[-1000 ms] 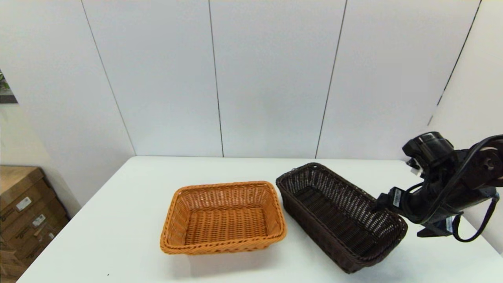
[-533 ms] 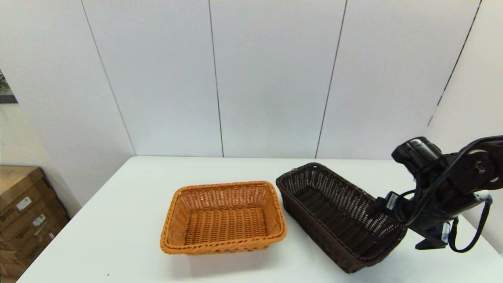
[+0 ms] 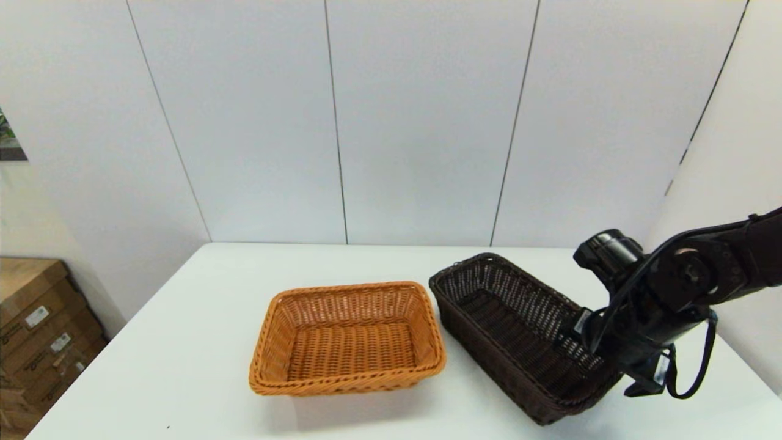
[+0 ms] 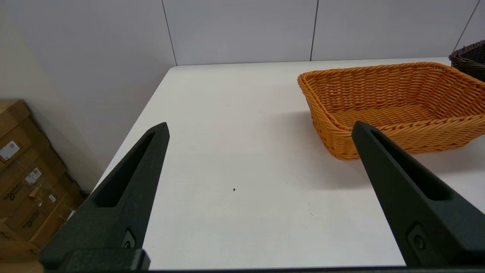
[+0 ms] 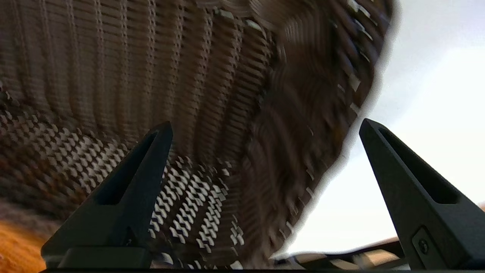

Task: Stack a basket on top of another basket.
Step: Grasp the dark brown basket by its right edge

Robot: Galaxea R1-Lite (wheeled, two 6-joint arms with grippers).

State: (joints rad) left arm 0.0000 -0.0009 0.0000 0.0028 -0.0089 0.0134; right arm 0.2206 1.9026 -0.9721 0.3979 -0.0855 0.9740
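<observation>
Head view: dark brown basket [image 3: 528, 336] sits on the white bench [image 3: 183, 354], right of the orange-tan basket [image 3: 348, 337], just beside it. Right end effector [image 3: 580, 330] is at the dark basket's near-right end, one tip inside the rim, the other outside. Right wrist view: fingers spread wide, weave blurred. Left end effector [image 4: 261, 197] wide, over bare bench; dark basket cut off at the frame edge there.
</observation>
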